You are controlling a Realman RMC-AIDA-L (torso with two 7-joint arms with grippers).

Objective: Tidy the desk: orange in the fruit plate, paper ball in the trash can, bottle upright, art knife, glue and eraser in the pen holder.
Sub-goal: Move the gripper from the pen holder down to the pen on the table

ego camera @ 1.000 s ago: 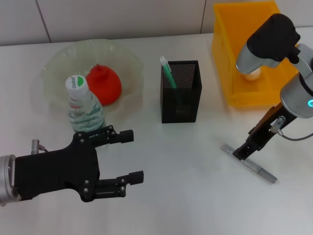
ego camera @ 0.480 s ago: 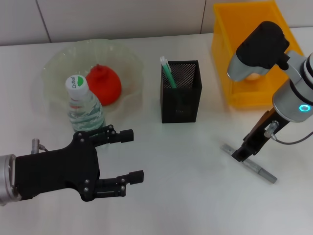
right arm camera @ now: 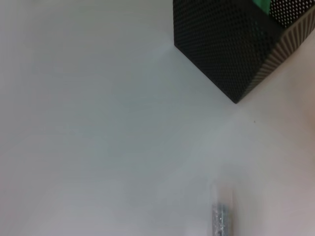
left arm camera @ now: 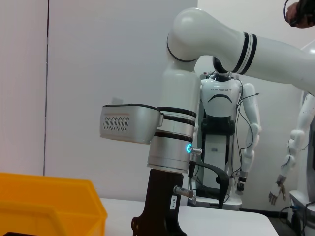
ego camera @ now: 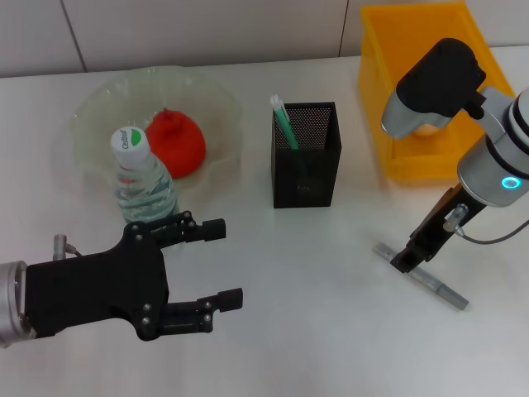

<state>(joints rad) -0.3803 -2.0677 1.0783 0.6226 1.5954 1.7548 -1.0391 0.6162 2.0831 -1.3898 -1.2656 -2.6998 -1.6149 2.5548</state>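
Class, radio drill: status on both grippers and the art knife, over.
Right gripper down on the art knife, grip not confirmed. Left gripper open, idle beside the bottle. Pen holder path unobstructed.

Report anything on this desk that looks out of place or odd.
One thing stands out: the art knife lies loose on the table instead of standing in the pen holder. The right pincer is down at it. The bottle stands upright; the orange sits in the fruit plate.
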